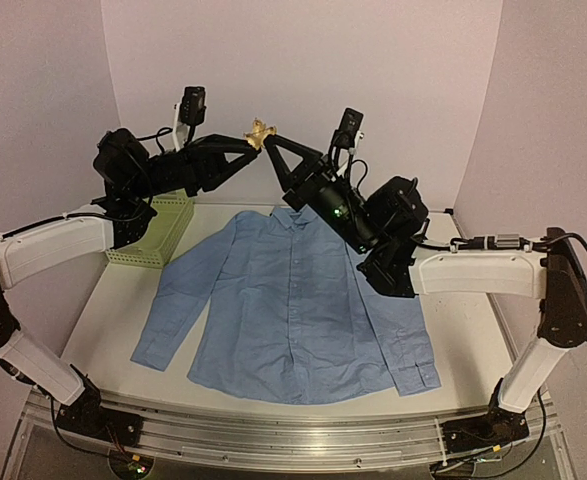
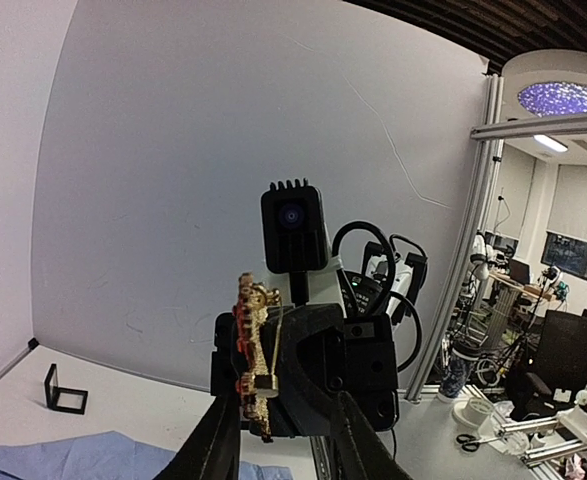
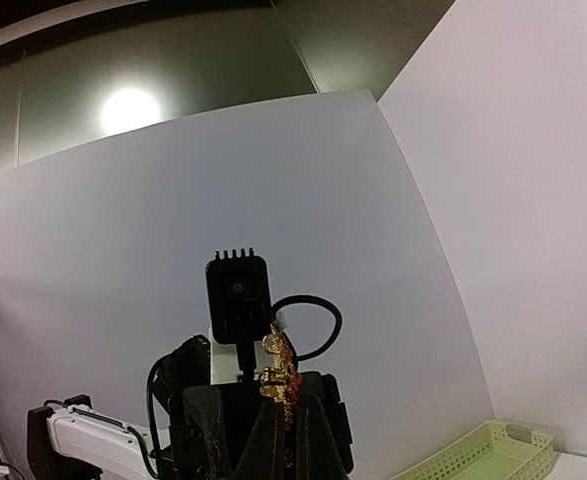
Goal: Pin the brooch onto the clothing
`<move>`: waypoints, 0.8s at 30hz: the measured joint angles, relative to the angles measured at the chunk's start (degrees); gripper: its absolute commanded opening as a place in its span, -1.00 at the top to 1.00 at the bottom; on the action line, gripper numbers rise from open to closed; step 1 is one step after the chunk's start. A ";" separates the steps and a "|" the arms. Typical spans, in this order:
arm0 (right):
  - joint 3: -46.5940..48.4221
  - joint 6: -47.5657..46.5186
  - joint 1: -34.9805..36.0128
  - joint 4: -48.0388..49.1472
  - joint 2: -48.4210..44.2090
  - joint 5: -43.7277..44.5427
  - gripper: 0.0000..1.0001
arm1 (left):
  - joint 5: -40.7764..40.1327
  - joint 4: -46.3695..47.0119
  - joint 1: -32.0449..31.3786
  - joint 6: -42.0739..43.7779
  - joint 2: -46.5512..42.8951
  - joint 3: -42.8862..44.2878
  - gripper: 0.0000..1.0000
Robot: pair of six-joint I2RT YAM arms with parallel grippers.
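- The left arm is raised from the near left edge of the desk and reached rightward, high in the air. The left hand is pointed right, its fingers set a narrow way apart.
- The brooch is held aloft where the two hands meet, well above the collar of the shirt and clear of the cloth.
- The right arm is bent up from the near right edge and stretched leftward. The right hand is closed on the brooch, tip to tip with the left hand.
- From the left wrist, the brooch is seen as gold-coloured metal with red parts, its pin bar turned to the lens. It is placed between the fingers of the left hand, and whether they touch it cannot be told. The right arm's camera is shown behind it.
- A small black box on the desk, a corner of the shirt and a workshop past the backdrop's edge are shown in that view.
- From the right wrist, the fingers of the right hand are seen pressed together, with the brooch standing up from their tips before the left arm's camera.
- The shirt is spread flat, front up, on the white desk. A pale green basket is set at the far left, and pale lilac walls enclose the space.
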 measured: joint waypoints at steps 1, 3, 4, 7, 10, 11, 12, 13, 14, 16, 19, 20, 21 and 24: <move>-0.05 -0.08 0.00 -0.08 0.00 0.01 1.00 | 0.03 0.01 0.00 -0.02 0.00 0.00 0.53; -0.07 -0.26 0.00 -0.24 0.00 0.01 1.00 | 0.02 -0.01 -0.01 -0.08 0.01 0.00 0.67; -0.07 -0.37 0.00 -0.32 0.00 0.00 1.00 | 0.01 0.00 0.00 -0.01 0.03 0.00 0.81; -0.07 -0.58 0.02 -0.25 0.00 -0.08 1.00 | -0.30 -0.14 0.07 0.11 0.21 0.00 1.00; -0.38 -1.40 0.07 -0.07 0.00 -0.04 0.98 | -0.46 -0.69 0.15 -0.16 0.26 0.00 1.00; -0.59 -1.47 0.05 0.06 0.00 -0.06 0.91 | -0.46 -1.07 0.15 -0.16 0.26 0.00 1.00; -0.78 -1.52 0.04 0.14 0.00 -0.08 0.67 | -0.46 -1.50 0.17 -0.05 0.26 0.00 1.00; -1.03 -1.55 0.06 0.13 -0.03 -0.17 0.49 | -0.45 -2.18 0.17 0.23 0.26 0.00 1.00; -1.34 -1.55 0.04 0.11 -0.08 -0.33 0.30 | -0.43 -2.91 0.18 0.70 0.26 0.02 1.00; -2.94 -1.56 0.04 -0.73 -0.61 -0.45 -0.06 | -0.27 -6.08 0.20 2.70 0.19 0.32 1.00; -5.86 -2.91 0.00 -5.30 -2.56 -0.53 -0.52 | -0.68 -14.26 0.21 8.17 -0.14 1.41 1.00; -6.49 -3.77 0.00 -8.14 -3.54 -0.62 -0.61 | -0.89 -17.57 0.22 10.46 -0.38 1.76 1.00; -6.57 -4.67 0.00 -11.51 -4.63 -0.79 -0.64 | -1.24 -20.75 0.22 13.15 -0.72 1.93 1.00; -6.02 -8.47 0.00 -22.68 -8.88 -1.60 -0.68 | -2.13 -30.88 0.26 21.57 -1.69 2.66 1.00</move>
